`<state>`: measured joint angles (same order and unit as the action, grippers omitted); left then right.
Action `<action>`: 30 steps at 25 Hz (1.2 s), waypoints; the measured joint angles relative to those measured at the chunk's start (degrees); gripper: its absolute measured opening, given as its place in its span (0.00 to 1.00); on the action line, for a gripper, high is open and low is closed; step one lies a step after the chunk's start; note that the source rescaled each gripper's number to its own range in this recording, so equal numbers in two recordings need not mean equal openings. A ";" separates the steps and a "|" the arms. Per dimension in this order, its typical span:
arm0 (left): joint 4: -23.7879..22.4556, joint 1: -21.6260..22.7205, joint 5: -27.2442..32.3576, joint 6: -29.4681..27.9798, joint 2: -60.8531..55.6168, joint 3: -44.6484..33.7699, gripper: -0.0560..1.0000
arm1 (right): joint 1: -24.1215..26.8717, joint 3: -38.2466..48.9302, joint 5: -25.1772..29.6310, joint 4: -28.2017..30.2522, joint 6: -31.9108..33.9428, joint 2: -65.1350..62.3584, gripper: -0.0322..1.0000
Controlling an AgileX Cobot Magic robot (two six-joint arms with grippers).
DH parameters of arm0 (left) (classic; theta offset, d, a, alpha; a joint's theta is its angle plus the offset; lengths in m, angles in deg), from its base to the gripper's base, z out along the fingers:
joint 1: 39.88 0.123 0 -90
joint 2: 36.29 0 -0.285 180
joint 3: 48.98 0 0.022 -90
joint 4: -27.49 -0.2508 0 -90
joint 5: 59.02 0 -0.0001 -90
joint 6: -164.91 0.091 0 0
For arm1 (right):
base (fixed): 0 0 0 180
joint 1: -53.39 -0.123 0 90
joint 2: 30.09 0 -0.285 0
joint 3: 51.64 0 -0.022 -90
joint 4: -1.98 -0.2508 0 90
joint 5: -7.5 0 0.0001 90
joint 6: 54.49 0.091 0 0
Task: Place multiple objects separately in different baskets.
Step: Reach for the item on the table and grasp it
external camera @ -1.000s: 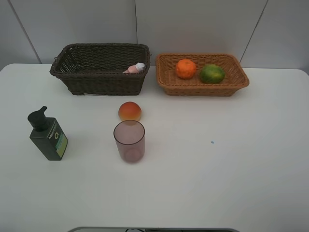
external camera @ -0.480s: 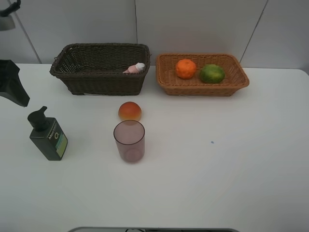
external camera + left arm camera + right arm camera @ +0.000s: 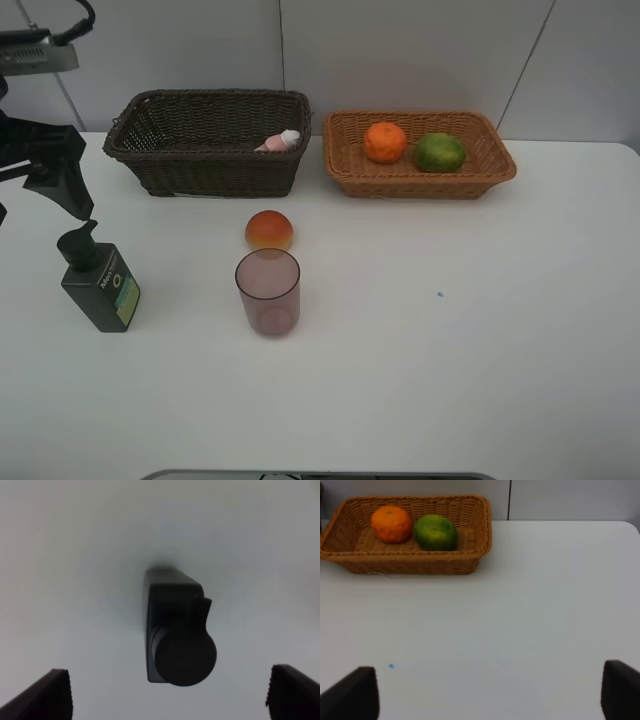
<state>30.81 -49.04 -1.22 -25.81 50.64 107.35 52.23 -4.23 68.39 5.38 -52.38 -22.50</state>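
The white table carries everything. At its far edge two woven baskets stand side by side, close together but not touching: a deep dark brown wicker basket on the left and a shallower light tan wicker basket on the right.

The left gripper hangs over the table's left side, directly above the dark green pump bottle. Its jaws are spread wide, one on each side of the bottle in the wrist view, and they touch nothing. The bottle stands upright, well in front of the dark basket. The right gripper is outside the high view. Its own camera shows both fingertips far apart over bare table with nothing between them, facing the tan basket.

A translucent mauve cup stands upright and mouth up near the table's middle, to the right of the pump bottle. A red-orange peach-like fruit lies just behind the cup, between it and the dark basket.

In the tan basket, an orange and a green citrus-like fruit sit side by side, orange on the left. A small pink white-capped bottle lies on its side in the dark basket's right end. A tiny blue speck marks the table right of the cup.
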 joint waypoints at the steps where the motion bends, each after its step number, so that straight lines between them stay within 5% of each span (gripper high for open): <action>1: -0.17 -0.78 0.05 -0.66 0.73 0.00 0.99 | 0.00 0.00 0.00 0.00 0.00 0.00 0.89; 8: -2.43 -5.61 -1.14 -5.96 2.56 0.00 0.99 | 0.00 0.00 0.00 0.00 0.00 0.00 0.89; 16: -5.53 -5.73 -0.76 -8.23 2.62 0.00 0.99 | 0.00 0.00 0.00 0.00 0.00 0.00 0.89; 30: -4.67 -5.73 -10.72 -8.53 6.49 -7.11 0.99 | 0.00 0.00 0.00 0.00 0.00 0.00 0.89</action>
<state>26.14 -54.77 -11.93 -34.35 57.12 100.24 52.23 -4.23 68.39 5.38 -52.38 -22.50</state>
